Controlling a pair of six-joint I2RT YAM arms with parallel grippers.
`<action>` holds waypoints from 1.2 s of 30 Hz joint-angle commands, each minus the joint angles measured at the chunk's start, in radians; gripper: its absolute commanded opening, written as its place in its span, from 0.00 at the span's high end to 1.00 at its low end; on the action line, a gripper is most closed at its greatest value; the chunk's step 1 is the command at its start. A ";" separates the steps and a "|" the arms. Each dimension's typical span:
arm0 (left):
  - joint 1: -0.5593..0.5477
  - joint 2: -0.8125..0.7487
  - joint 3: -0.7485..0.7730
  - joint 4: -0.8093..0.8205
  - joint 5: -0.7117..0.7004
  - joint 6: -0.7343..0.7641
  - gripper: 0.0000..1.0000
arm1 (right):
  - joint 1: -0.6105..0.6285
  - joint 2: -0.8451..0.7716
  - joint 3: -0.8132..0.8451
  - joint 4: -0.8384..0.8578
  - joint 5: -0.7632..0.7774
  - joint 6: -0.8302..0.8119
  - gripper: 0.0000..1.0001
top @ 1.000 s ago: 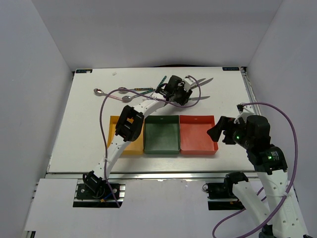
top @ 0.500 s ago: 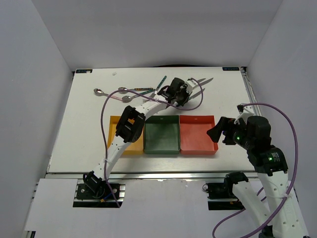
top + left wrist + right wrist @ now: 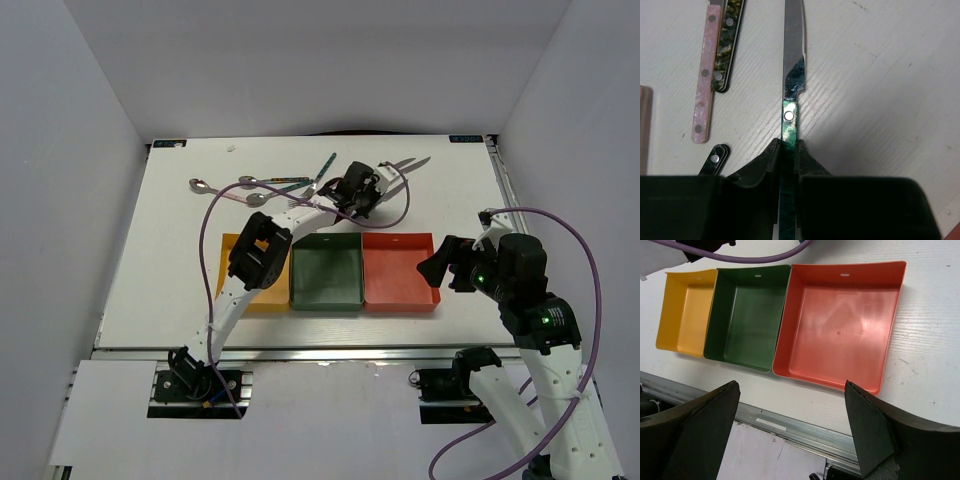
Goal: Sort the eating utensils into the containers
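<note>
White table [image 3: 150, 260] bearing three shallow square trays in a row near its front edge, walls touching: yellow-orange tray [image 3: 670, 310] on the left, dark green tray [image 3: 747, 315] in the middle, red tray [image 3: 840, 325] on the right; all three without contents. Left arm [image 3: 262, 255] reaches over the yellow-orange tray to the far middle of the table; left jaws pressed onto the slim green handle of a serrated knife [image 3: 792, 75], pinching it from both sides, blade pointing away from the wrist and lying flat on the table. Just left of that knife, side by side: one pink handle [image 3: 704, 75] and one dark patterned handle [image 3: 727, 45], touching along their length; the end of a further dark handle [image 3: 715, 160] nearer the jaws. Toward the far left of the table: three spoons [image 3: 200, 186], close together, and one teal-handled piece [image 3: 326, 168] lying aslant. Silver blades [image 3: 412, 163] at far right of the group. Right jaws spread wide, holding nothing, above the table beside the red tray's right wall.
</note>
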 commanded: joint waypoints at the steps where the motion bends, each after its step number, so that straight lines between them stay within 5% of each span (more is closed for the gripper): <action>1: -0.022 -0.150 -0.012 0.087 -0.051 0.006 1.00 | -0.003 0.005 0.006 0.038 -0.020 0.005 0.11; 10: -0.053 -0.190 0.088 0.075 -0.086 -0.020 1.00 | -0.003 0.003 0.017 0.027 -0.011 0.002 0.11; 18: -0.175 -0.323 0.122 -0.081 -0.304 -0.124 1.00 | -0.003 0.008 0.078 0.013 0.011 0.012 0.11; 26: -0.312 -0.680 -0.525 0.087 -0.394 -0.381 1.00 | -0.003 0.016 0.177 -0.020 0.041 -0.001 0.11; 36: -0.415 -0.779 -0.852 0.262 -0.364 -0.402 1.00 | -0.003 0.000 0.198 -0.042 0.040 0.007 0.11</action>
